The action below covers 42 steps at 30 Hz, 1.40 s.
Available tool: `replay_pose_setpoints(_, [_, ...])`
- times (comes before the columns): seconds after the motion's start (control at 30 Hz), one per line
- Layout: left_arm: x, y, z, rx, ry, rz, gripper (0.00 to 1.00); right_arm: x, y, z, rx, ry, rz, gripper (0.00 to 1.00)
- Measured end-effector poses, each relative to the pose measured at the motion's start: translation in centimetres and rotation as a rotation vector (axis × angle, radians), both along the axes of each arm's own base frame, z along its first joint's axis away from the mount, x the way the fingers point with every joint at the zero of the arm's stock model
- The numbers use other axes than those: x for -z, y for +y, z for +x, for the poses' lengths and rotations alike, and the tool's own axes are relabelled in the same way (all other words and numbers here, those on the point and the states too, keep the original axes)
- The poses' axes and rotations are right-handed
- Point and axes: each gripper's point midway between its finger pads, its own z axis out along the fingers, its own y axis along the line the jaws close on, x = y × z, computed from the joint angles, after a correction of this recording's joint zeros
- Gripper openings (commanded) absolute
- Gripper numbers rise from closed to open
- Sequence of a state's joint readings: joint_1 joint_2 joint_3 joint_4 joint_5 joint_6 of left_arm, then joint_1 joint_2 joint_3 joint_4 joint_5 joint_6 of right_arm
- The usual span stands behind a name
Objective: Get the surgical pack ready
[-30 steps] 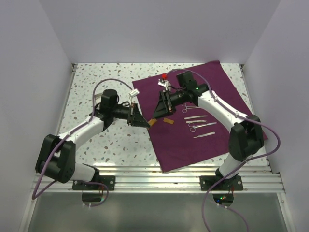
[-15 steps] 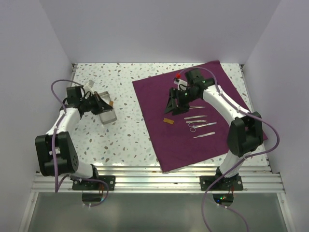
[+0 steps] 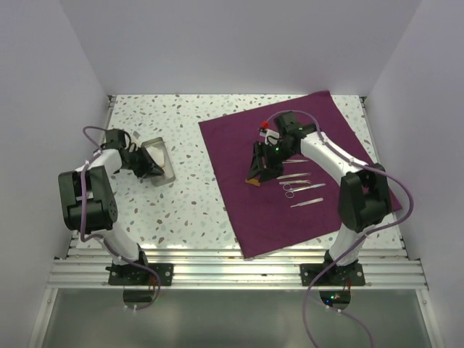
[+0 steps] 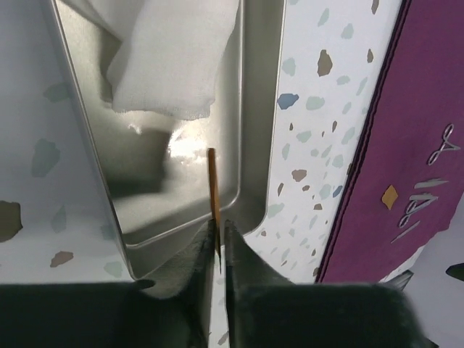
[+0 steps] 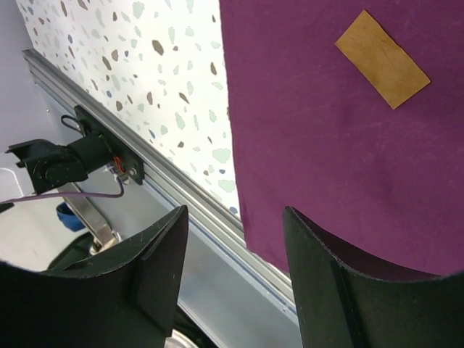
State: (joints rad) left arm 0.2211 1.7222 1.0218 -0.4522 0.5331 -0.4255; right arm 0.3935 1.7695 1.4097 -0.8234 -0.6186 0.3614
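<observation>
The plum-purple cloth (image 3: 319, 123) lies flat on the right half of the table, with several steel instruments (image 3: 301, 185) in a row on it. One orange strip (image 5: 382, 59) lies on the cloth (image 5: 312, 130). My right gripper (image 5: 235, 214) hangs open just above that strip, and shows as the right gripper (image 3: 255, 171) in the top view. The steel tray (image 4: 257, 109) stands on the left with a white pad (image 4: 174, 58) in it. My left gripper (image 4: 219, 226) is shut on a second orange strip (image 4: 212, 185), held edge-on over the tray's near corner.
An aluminium rail (image 3: 232, 264) runs along the near table edge, just past the cloth's near hem (image 5: 254, 239). White walls close in the table on three sides. Speckled tabletop (image 3: 188, 203) lies between tray and cloth.
My left arm swung from the cloth's left edge out to the tray, carrying an orange strip. My right gripper opened wide, drew away from the left one and settled over the strip on the cloth.
</observation>
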Motion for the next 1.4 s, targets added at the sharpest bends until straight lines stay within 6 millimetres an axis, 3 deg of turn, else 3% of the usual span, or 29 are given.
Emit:
replay_pose_setpoints(0.1, [-0.6,0.3,0.7,-0.005,-0.012,0.012,0.36,0.9,0.0,-0.1,0.000,0.019,-0.007,0.59])
replay_pose_setpoints(0.27, [-1.0,0.8,1.1,-0.014,-0.011,0.036,0.50,2.1,0.1,0.2,0.001,0.034,-0.014,0.59])
replay_pose_setpoints(0.4, [-1.1,1.1,0.1,-0.029,0.025,0.061,0.51,3.2,0.0,0.4,0.006,0.056,-0.035,0.59])
replay_pose_setpoints(0.57, [-4.3,1.2,-0.2,-0.035,-0.045,0.105,0.51,5.5,-1.0,1.6,0.048,0.063,-0.123,0.58])
replay_pose_setpoints(0.67, [-6.6,-0.5,-0.3,0.007,-0.114,0.114,0.52,6.9,-1.8,2.6,0.079,0.061,-0.157,0.57])
replay_pose_setpoints(0.77, [-8.4,-3.8,-0.7,0.091,-0.186,0.098,0.54,8.1,-2.3,3.9,0.101,0.060,-0.176,0.55])
replay_pose_setpoints(0.87, [-9.2,-7.2,-2.1,0.171,-0.225,0.052,0.54,9.2,-2.7,5.0,0.111,0.059,-0.184,0.51])
replay_pose_setpoints(0.93, [-8.9,-8.4,-3.3,0.199,-0.219,0.024,0.54,9.6,-3.0,5.3,0.119,0.064,-0.181,0.50])
replay_pose_setpoints(1.1, [-7.5,-8.9,-5.0,0.204,-0.170,-0.006,0.54,10.2,-3.0,5.7,0.157,0.070,-0.140,0.46])
replay_pose_setpoints(1.4, [-8.1,-9.4,-5.5,0.212,-0.186,-0.033,0.54,11.0,-2.4,3.5,0.326,0.184,-0.052,0.44])
